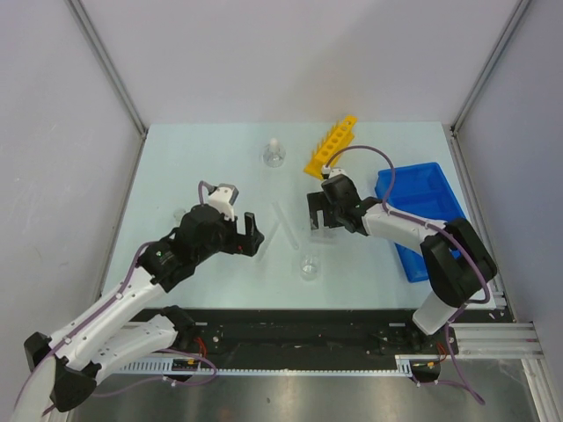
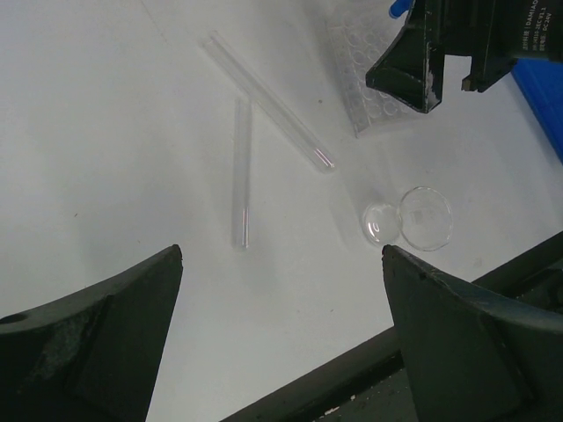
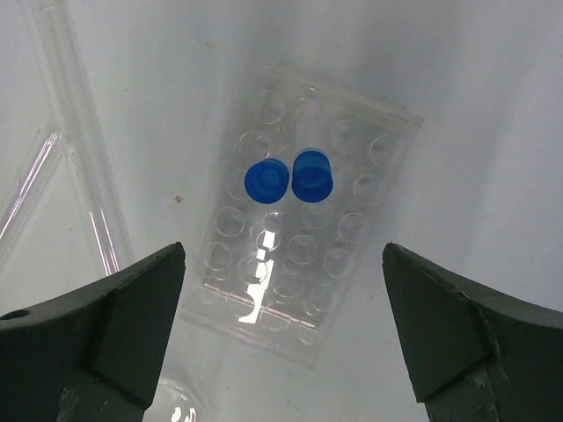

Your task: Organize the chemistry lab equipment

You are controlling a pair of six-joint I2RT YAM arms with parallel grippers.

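Observation:
The clear tray with round wells lies on the table right below my open, empty right gripper. Two blue-capped tubes stand in its wells. Two thin clear tubes lie in a V on the table between the grippers; no caps show on them. They also show in the left wrist view. My left gripper is open and empty, left of them. The small clear beaker stands near the front edge. The flask with white stopper and the yellow rack are at the back. The blue bin is at the right.
The table's front edge and the black rail run just below the beaker. Grey walls close in the table on three sides. The right gripper's fingers show above the tray in the left wrist view.

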